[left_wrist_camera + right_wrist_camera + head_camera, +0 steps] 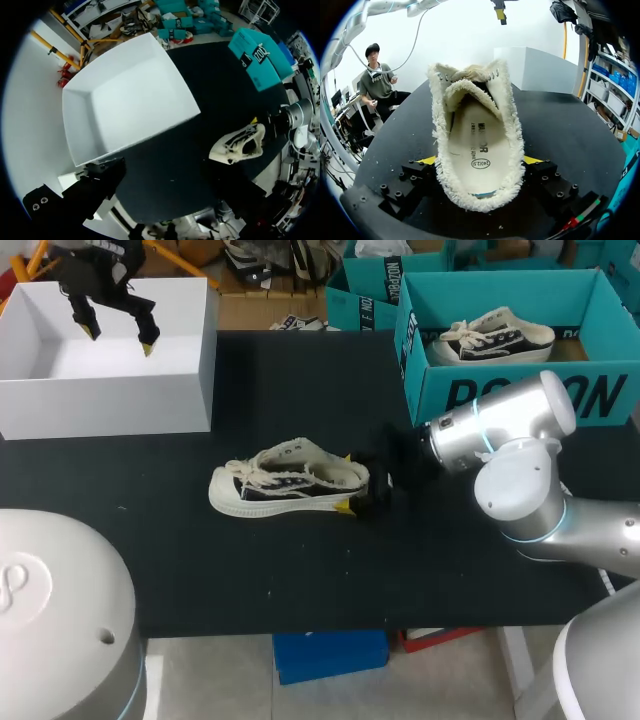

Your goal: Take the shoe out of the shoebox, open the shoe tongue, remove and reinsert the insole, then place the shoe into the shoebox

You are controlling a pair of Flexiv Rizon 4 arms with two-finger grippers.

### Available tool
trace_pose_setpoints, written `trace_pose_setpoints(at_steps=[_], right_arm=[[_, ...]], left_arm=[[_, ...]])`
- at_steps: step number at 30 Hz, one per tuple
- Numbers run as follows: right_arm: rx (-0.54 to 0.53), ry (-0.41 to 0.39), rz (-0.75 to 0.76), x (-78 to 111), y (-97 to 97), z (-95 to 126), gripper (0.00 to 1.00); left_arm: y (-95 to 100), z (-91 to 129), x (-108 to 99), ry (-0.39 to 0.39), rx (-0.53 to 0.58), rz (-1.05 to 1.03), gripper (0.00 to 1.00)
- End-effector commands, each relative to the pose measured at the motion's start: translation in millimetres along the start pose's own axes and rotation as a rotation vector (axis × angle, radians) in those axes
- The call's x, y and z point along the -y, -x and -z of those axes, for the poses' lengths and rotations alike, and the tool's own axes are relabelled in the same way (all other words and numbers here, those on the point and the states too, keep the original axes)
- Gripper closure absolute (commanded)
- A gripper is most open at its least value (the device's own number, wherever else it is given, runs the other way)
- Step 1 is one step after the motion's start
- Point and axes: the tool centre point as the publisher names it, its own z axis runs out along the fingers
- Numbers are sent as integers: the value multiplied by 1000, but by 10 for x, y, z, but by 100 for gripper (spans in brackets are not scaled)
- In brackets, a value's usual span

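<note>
The shoe (288,480) sits upright on its sole in the middle of the surface (300,570), toe pointing toward the left edge. The right claw (347,480) is at the heel with a yellow tip on each side. As far as I can judge, both tips are pressed against the heel, so it has hold of the shoe.

The left claw (118,340) hangs over the white box (110,405) at the far left corner. Its fingers are spread wide and hold nothing.

Looking down the shoe's throat, the insole (477,145) lies flat inside and the fleecy tongue (467,90) arches over the front. My read is that the tongue and insole work is up next.

To do it well, the right claw should act as the anchor. It needs a firm, low grip on the heel so the shoe doesn't slide or tip when the other arm pulls. The left claw should come in from the toe side, pinch the tongue by its edge and fold it forward, keeping off the laces. The fleece lining looks soft, so a shallow pinch may slip.

As for room, the white box shows nothing inside and stands well apart from the shoe. A teal shoebox (520,390) at the far right corner holds a second shoe (495,337), close behind the right arm.
</note>
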Motion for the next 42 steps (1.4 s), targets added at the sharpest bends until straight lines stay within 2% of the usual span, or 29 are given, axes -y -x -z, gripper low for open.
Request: trace_pose_setpoints(at_steps=[1,6,16,30,32,34,37,38,42], right_arm=[[3,-1,-1,-7,4,-15,100],[3,-1,-1,-7,4,-15,100],[3,-1,-1,-7,4,-15,100],[3,-1,-1,-7,4,-15,100],[3,-1,-1,-7,4,-15,100],[3,-1,-1,-7,4,-15,100],[3,-1,-1,-7,4,-15,100],[3,-1,-1,-7,4,-15,100],[3,-1,-1,-7,4,-15,100]], left_arm=[[-267,53,-105,36,70,64,0],[-575,-13,-229,85,60,157,0],[-1253,-121,-367,130,31,184,0],[-1253,-121,-367,130,31,184,0],[-1117,-153,-392,107,68,218,0],[-1092,-174,-405,110,84,244,0],[-1129,-218,-378,133,112,325,0],[-1178,-220,-378,141,67,295,0],[-1384,-275,-376,163,93,318,0]])
